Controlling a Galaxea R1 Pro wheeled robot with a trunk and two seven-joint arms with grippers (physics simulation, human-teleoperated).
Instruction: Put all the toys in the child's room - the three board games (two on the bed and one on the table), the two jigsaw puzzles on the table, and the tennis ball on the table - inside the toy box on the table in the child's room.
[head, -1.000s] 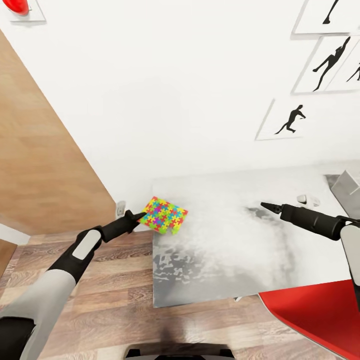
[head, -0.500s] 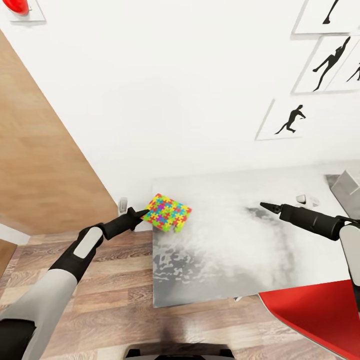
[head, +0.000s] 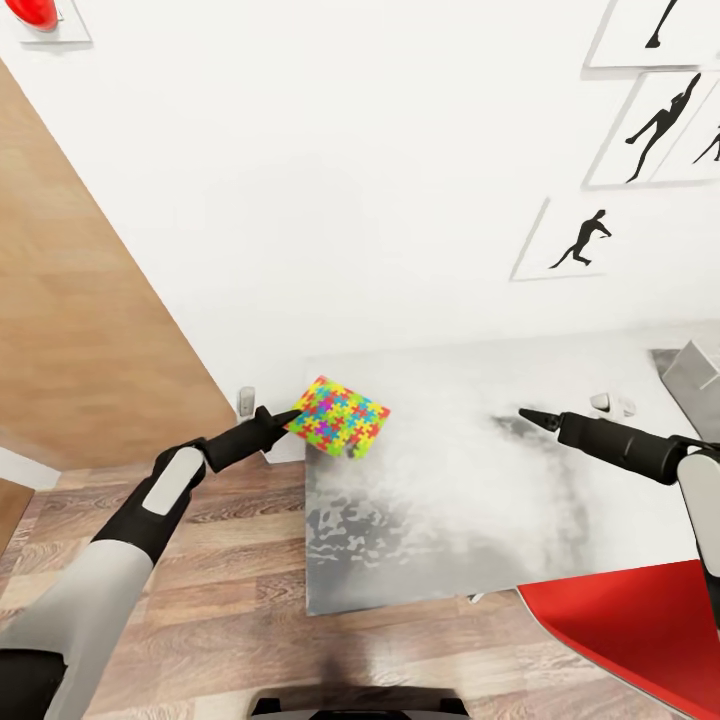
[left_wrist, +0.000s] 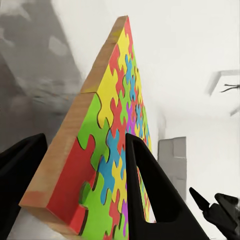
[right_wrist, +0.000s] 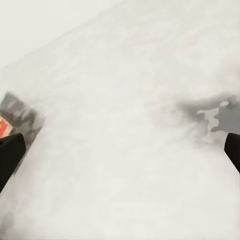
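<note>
Left claw (head: 290, 417) is clamped on the edge of the jigsaw puzzle (head: 339, 419), held tilted above the corner of the surface (head: 450, 500), and should keep firm pressure while carrying it toward the toy box (head: 697, 375).

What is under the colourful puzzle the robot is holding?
The jigsaw puzzle is tilted, pinched at its edge by the left tool. Beneath it is the corner of the light grey table, with nothing else showing there. Its underside looks like plain wood; the patch directly below is hidden.
</note>
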